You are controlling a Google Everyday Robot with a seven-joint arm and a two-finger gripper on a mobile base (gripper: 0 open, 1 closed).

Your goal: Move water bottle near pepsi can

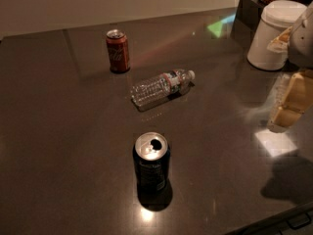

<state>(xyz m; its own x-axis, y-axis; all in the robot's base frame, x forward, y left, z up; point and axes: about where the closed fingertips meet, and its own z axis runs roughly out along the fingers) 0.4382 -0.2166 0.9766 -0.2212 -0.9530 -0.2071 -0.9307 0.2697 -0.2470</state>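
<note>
The water bottle (161, 87) lies on its side at the middle of the dark table (58, 131), white cap pointing right and away. The pepsi can (151, 161) stands upright nearer the front, its silver top with the open tab hole showing, well apart from the bottle. My gripper (275, 84) hangs at the right edge of the view, above the table and well right of the bottle. Its cream fingers (288, 104) are spread apart and hold nothing.
A red cola can (118, 51) stands upright behind and left of the bottle. A white lidded container (271, 33) and a dark box (247, 18) stand at the back right. The table's front edge runs along the lower right corner.
</note>
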